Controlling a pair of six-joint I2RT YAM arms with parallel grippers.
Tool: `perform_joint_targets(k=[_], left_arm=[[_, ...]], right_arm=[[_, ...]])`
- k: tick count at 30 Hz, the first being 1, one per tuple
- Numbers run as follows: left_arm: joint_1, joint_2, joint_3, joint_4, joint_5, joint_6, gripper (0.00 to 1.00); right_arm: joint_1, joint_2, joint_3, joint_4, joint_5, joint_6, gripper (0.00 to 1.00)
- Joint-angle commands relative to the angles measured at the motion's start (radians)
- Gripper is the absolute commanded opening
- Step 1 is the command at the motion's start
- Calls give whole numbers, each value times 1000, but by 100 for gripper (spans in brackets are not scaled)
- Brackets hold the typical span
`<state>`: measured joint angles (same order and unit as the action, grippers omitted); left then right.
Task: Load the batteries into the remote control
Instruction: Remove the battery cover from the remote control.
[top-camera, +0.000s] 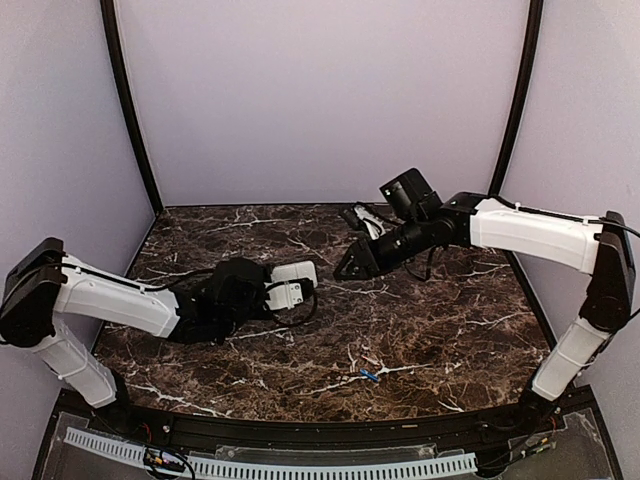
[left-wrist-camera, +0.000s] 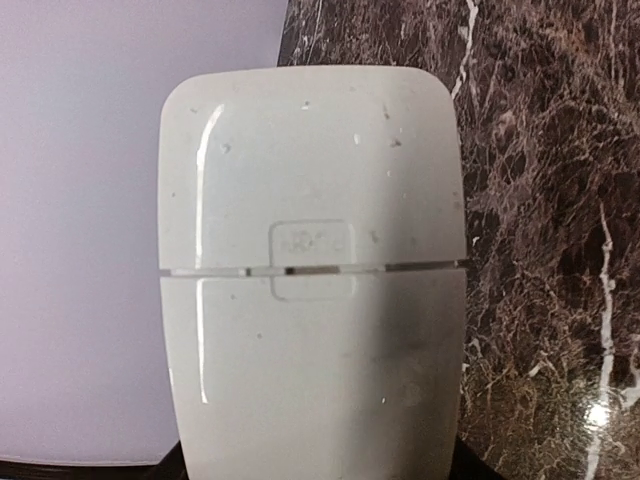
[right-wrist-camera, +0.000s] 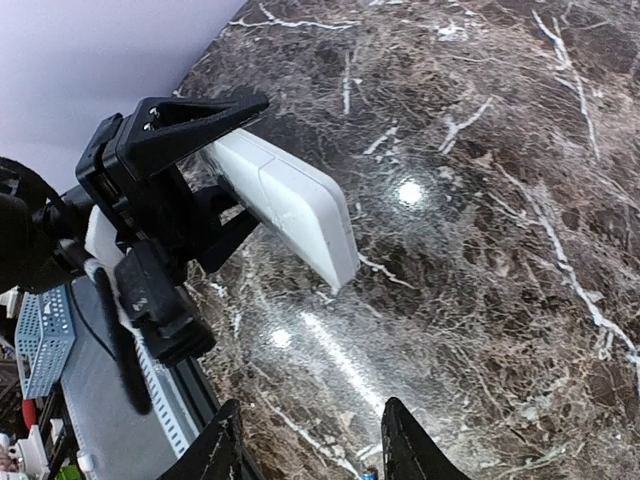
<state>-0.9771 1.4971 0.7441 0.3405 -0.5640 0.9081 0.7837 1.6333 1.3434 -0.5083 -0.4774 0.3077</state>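
Your left gripper (top-camera: 268, 292) clamps one end of the remote control (left-wrist-camera: 310, 270) above the surface (top-camera: 450, 330), its back cover (left-wrist-camera: 310, 380) still on. Your right gripper (right-wrist-camera: 310, 450) hangs part-open and empty nearby. Press that cover hard and the remote control could pivot or slip. One battery (top-camera: 368, 376) lies well apart.
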Motion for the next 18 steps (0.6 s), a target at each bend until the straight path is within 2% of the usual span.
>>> perform_joint_targets(k=[1,4,8,14,18], left_arm=[[2,130,-107,543,-262,427,0],[0,222,-135,914,-300,656,0],[-9,369,-127,1221,-298,845,0],[-39,468,-117,1276,-300,912,0],[-44,456,-112,1276,-304,900,0]], right_arm=[[-8,-22,-37,65,78,-18,45],[-9,-11,-51,76,100,-38,44],[-9,6,-75,125,90,-65,44],[-9,26,-97,190,79,-78,45],[-9,63,-103,274,66,-47,49]])
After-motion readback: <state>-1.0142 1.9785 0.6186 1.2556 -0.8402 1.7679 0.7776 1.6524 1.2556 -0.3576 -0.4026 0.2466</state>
